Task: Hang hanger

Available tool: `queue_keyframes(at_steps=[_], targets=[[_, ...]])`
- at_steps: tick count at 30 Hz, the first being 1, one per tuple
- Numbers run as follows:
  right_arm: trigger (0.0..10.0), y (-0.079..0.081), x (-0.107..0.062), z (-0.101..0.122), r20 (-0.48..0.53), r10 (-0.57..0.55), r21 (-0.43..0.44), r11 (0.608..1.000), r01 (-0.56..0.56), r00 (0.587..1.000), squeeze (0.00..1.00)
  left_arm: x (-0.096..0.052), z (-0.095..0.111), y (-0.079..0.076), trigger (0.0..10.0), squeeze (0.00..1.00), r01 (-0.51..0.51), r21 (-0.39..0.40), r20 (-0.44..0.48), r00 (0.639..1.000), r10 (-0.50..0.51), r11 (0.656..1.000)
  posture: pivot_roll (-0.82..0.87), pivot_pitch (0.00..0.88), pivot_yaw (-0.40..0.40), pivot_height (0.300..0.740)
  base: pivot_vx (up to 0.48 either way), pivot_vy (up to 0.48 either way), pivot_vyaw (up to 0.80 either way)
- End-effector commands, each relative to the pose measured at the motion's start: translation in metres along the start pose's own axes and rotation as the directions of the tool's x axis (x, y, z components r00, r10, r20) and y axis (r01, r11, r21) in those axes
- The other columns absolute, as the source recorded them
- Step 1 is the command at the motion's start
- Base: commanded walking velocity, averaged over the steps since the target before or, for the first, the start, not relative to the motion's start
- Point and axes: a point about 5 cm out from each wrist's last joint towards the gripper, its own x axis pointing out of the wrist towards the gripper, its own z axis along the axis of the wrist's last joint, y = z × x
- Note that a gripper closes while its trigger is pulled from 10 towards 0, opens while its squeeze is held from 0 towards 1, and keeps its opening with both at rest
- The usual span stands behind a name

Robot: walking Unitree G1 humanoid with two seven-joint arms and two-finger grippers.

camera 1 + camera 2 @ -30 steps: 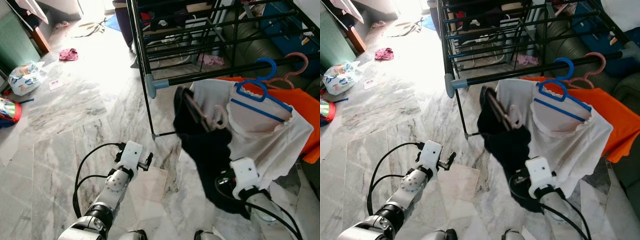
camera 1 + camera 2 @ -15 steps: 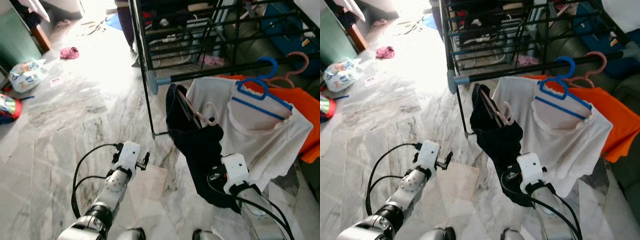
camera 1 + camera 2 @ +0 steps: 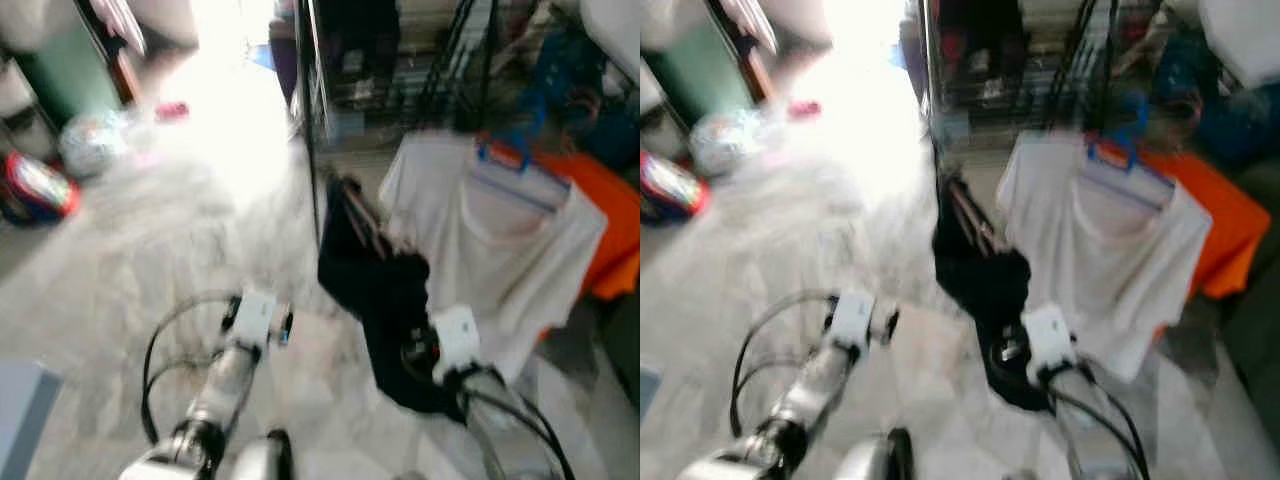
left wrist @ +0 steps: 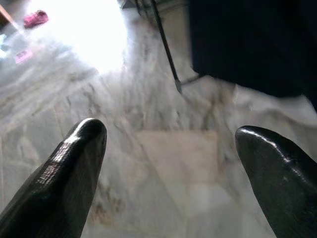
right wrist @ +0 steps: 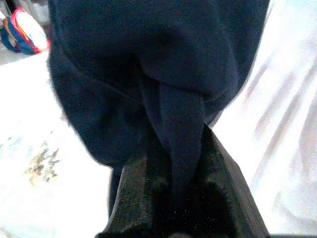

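Note:
The head views are blurred. A dark navy garment [image 3: 375, 290] hangs on a pale hanger [image 3: 358, 212] in front of the black drying rack [image 3: 310, 120]. My right gripper [image 5: 181, 183] is shut on a fold of this garment from below, and the fabric hides its fingertips. My left gripper [image 4: 169, 133] hovers open over the marble floor [image 4: 168, 163], low and to the left of the garment, holding nothing. Beside the dark garment a white shirt [image 3: 480, 240] hangs from the rack on a blue hanger [image 3: 515, 170].
An orange garment [image 3: 610, 225] hangs at the far right. On the floor to the left lie a red bag [image 3: 35, 190], a white plastic bag [image 3: 90, 145] and a pink cloth [image 3: 172, 110]. A green cabinet [image 3: 60, 70] stands at the back left.
The head camera has swung and the picture has blurred. The dark garment, still in my right gripper, has drifted left along the rack. The left gripper stays open over the floor.

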Motion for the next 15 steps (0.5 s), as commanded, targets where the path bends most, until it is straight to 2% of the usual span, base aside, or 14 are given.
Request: queue_keyframes(at_steps=[1, 2, 3, 4, 5, 10, 13, 14, 15], targets=[[4.4, -0.002, 0.003, 0.009, 0.043, 0.005, -0.004, 1.0, -0.005, 0.999, 0.0, 0.004, 0.007, 0.002, 10.0, 0.0, 0.002, 0.017, 0.015, 1.0, -0.002, 1.0, -0.07, 0.082, 0.051, 0.74, -0.364, 0.0, 0.0], [4.8, -0.002, 0.003, 0.01, 0.043, 0.012, -0.01, 1.0, -0.012, 0.999, 0.0, 0.004, 0.007, 0.002, 10.0, 0.0, 0.005, 0.02, 0.016, 1.0, -0.006, 1.0, -0.08, 0.075, 0.057, 0.74, -0.345, 0.0, 0.0], [6.9, -0.003, 0.001, 0.012, 0.045, 0.023, -0.017, 1.0, -0.022, 0.999, 0.0, 0.004, 0.009, 0.002, 10.0, 0.0, 0.013, 0.022, 0.02, 1.0, -0.014, 1.0, -0.09, 0.083, 0.062, 0.74, -0.266, 0.0, 0.0], [7.9, -0.004, 0.001, 0.013, 0.048, 0.027, -0.017, 1.0, -0.026, 0.998, 0.0, 0.005, 0.009, 0.002, 10.0, 0.0, 0.019, 0.023, 0.022, 1.0, -0.019, 1.0, -0.09, 0.083, 0.062, 0.74, 0.0, 0.0, 0.0], [10.0, -0.003, 0.001, 0.015, 0.048, 0.039, -0.019, 0.999, -0.038, 0.998, 0.0, 0.005, 0.01, 0.002, 10.0, 0.0, 0.03, 0.033, 0.019, 0.999, -0.031, 0.999, -0.1, 0.087, 0.066, 0.74, 0.0, 0.0, 0.0], [10.0, 0.008, 0.004, 0.012, 0.026, 0.097, -0.015, 0.995, -0.097, 0.995, 0.0, 0.004, 0.003, 0.006, 10.0, 0.0, 0.043, 0.02, -0.023, 0.999, -0.043, 0.999, -0.09, 0.063, 0.063, 0.74, 0.0, 0.0, 0.0], [10.0, 0.022, 0.01, 0.012, 0.018, 0.138, 0.029, 0.99, -0.139, 0.99, 0.0, 0.003, 0.002, 0.012, 10.0, 0.0, 0.015, -0.023, -0.029, 0.999, -0.016, 1.0, -0.04, 0.02, 0.024, 0.74, 0.0, 0.0, 0.0], [10.0, 0.022, 0.01, 0.012, 0.018, 0.138, 0.029, 0.99, -0.139, 0.99, 0.0, 0.003, 0.002, 0.012, 10.0, 0.0, 0.015, -0.023, -0.029, 0.999, -0.016, 1.0, -0.04, 0.02, 0.024, 0.74, 0.0, 0.0, 0.0], [10.0, 0.029, 0.012, 0.009, -0.001, 0.151, 0.033, 0.988, -0.151, 0.988, 0.0, 0.002, -0.001, 0.015, 10.0, 0.0, -0.006, -0.025, -0.03, 1.0, 0.006, 1.0, 0.0, 0.006, 0.0, 0.74, 0.0, 0.0, 0.0]])
